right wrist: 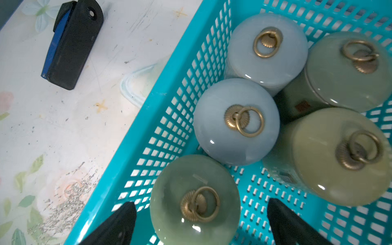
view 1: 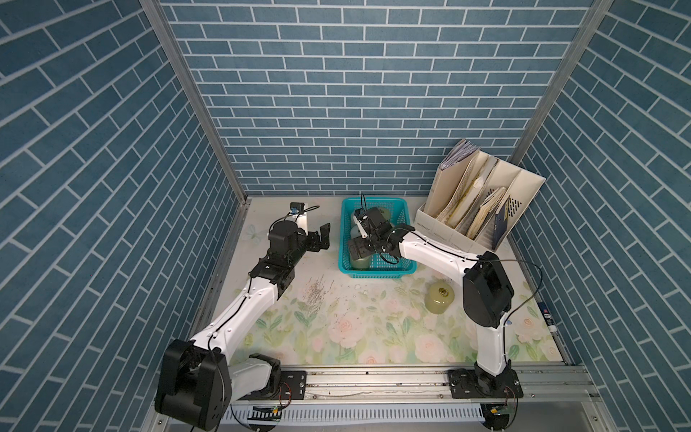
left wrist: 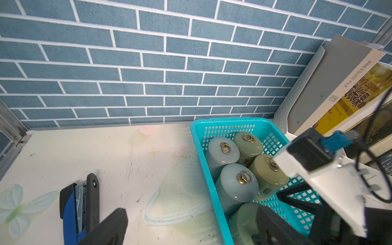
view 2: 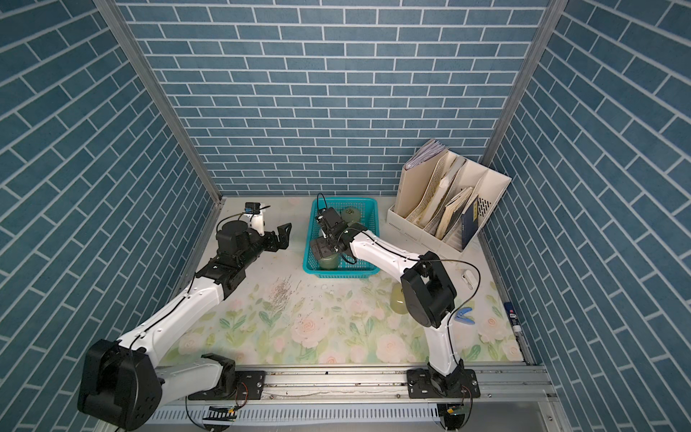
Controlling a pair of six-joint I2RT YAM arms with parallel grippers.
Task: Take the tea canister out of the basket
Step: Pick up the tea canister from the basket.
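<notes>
A blue-and-black stapler (left wrist: 78, 207) lies on the floral table (view 1: 336, 329) near the left claw (view 1: 322, 233), which hangs spread and empty just left of the turquoise basket (right wrist: 148, 110). Inside the basket five ring-lidded canisters stand upright, two pale blue and three green. The right claw (right wrist: 200, 204) reaches into the basket's near end, its black fingers (right wrist: 118, 224) spread wide on either side of the nearest green tea canister (right wrist: 195, 203), with a gap showing on each side. That canister sits in the basket, close to its left wall. A pale blue canister (right wrist: 236, 122) stands just beyond the claw. To the claw's right, outside the basket, another green canister (view 1: 441, 297) rests on the table. Farther right, a cream file organizer (view 1: 482, 202) holds books.
</notes>
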